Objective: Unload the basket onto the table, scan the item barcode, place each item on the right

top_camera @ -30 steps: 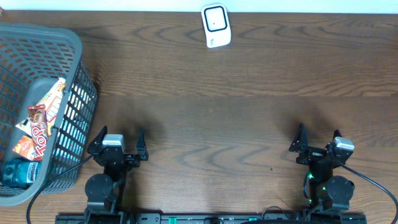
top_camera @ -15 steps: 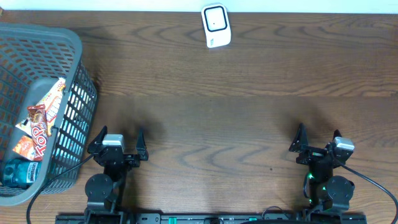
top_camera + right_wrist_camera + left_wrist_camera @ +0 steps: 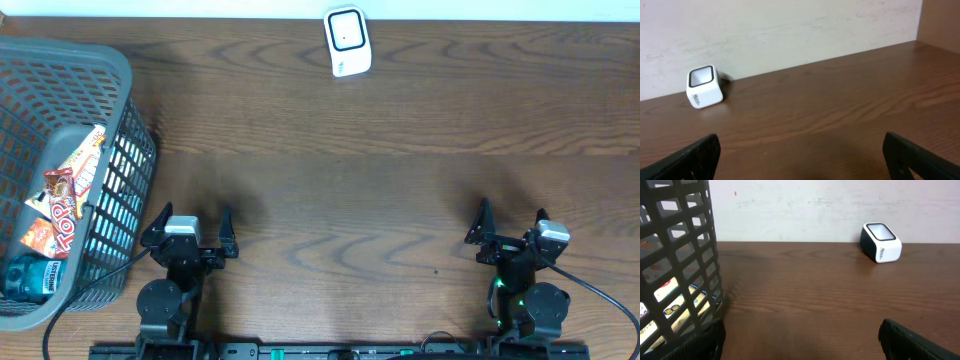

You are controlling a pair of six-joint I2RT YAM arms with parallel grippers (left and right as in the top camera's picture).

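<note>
Well, the job has hardly begun, as far as I can tell. Far on the left sits a grey basket (image 3: 122, 75) with holes in its sides. Inside it lie some red and orange snack packets (image 3: 68, 190), and below them a dark tub (image 3: 28, 278) with a blue-green label. These look like the things to be scanned, and not one of them is out of the basket. I cannot see any barcode from here.

Just to the right of the basket is the left gripper (image 3: 192, 222). Its jaws stand wide apart and there is nothing between them. It is raised, near the front edge of the brown table (image 3: 320, 200), beside the basket but not in it.

In the middle, at the far edge by the wall, stands the small white scanner (image 3: 347, 40) with its dark window. Nothing is in front of it. It is well apart from both arms.

On the right is the right gripper (image 3: 512, 220). Its jaws are spread wide too, and they hold nothing. It also waits near the front edge.

So all the steps are left: reach into the basket, take one thing out, carry it to the scanner, and turn its barcode to the window
</note>
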